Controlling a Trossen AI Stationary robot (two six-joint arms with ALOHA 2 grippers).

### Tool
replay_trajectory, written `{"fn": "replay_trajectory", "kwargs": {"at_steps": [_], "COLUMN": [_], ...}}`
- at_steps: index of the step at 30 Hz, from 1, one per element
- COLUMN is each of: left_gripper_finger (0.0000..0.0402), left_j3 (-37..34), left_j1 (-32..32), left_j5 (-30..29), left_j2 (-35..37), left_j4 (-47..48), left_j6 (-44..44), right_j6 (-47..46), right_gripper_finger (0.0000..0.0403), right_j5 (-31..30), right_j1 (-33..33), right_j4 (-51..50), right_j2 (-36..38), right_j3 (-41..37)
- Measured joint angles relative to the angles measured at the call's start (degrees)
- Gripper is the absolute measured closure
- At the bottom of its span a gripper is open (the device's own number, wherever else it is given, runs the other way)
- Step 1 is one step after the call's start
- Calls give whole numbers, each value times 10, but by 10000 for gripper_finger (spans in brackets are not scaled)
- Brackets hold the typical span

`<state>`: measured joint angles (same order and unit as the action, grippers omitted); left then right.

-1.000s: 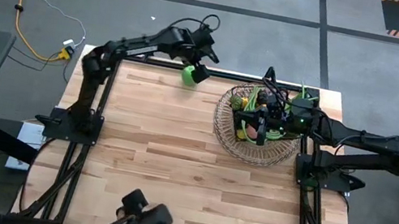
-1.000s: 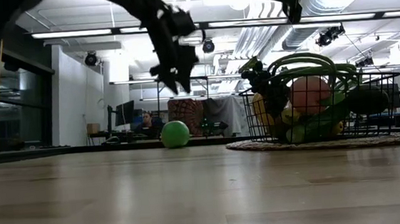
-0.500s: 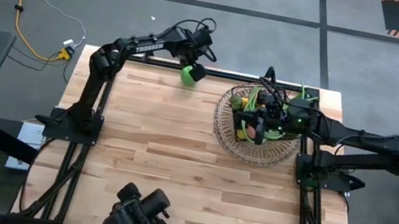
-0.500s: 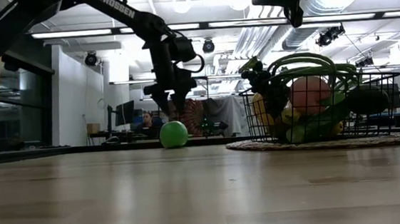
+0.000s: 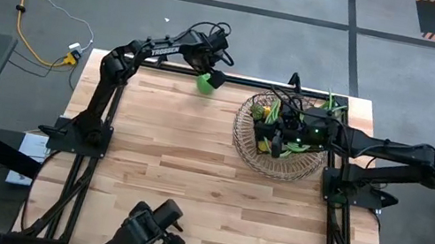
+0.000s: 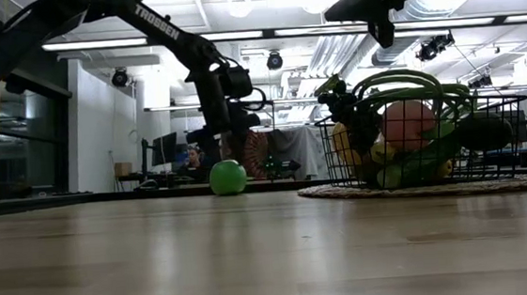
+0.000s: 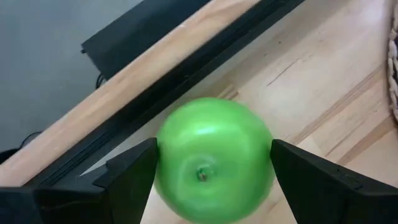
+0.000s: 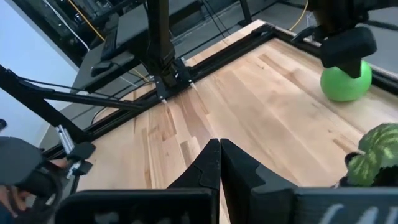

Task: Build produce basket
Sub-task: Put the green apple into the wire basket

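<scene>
The green apple [image 5: 204, 83] [image 6: 228, 177] rests on the table near its far edge, left of the basket. My left gripper [image 5: 211, 74] [image 7: 214, 180] is open and low over it, one finger on each side of the apple [image 7: 214, 158]; whether the fingers touch it, I cannot tell. The wire basket [image 5: 277, 155] [image 6: 517, 137] stands at the far right, holding a pink peach [image 6: 407, 122], long green beans [image 6: 409, 81] and other produce. My right gripper [image 8: 219, 155] is shut and hovers above the basket [image 5: 277, 132].
A round woven mat [image 6: 342, 191] lies under the basket. The black frame rail [image 7: 205, 68] runs along the far edge just behind the apple. A person's hands hold a dark device [image 5: 148, 234] at the near edge. Bare wood [image 5: 192, 162] fills the middle of the table.
My left gripper has come down from above the apple until its fingers flank it; the arm has folded in toward the far edge. My right gripper has dipped a little above the basket. The person's device at the near edge has shifted.
</scene>
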<state>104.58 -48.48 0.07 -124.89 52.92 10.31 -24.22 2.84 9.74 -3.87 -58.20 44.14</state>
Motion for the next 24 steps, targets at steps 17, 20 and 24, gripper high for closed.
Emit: {"fn": "replay_trajectory", "kwargs": {"at_steps": [17, 20, 24], "left_gripper_finger": [132, 153, 164], "left_j3": [1, 1, 1], "left_j1": [14, 14, 14], "left_j5": [8, 8, 8], "left_j2": [-16, -16, -17], "left_j4": [1, 2, 2], "left_j6": [12, 15, 15], "right_j6": [-8, -8, -8], "right_gripper_finger": [403, 403, 403], "right_j5": [8, 8, 8], "right_j1": [0, 0, 0], "right_j4": [-2, -2, -2], "right_j2": [1, 1, 1], "right_j3": [0, 0, 0]}}
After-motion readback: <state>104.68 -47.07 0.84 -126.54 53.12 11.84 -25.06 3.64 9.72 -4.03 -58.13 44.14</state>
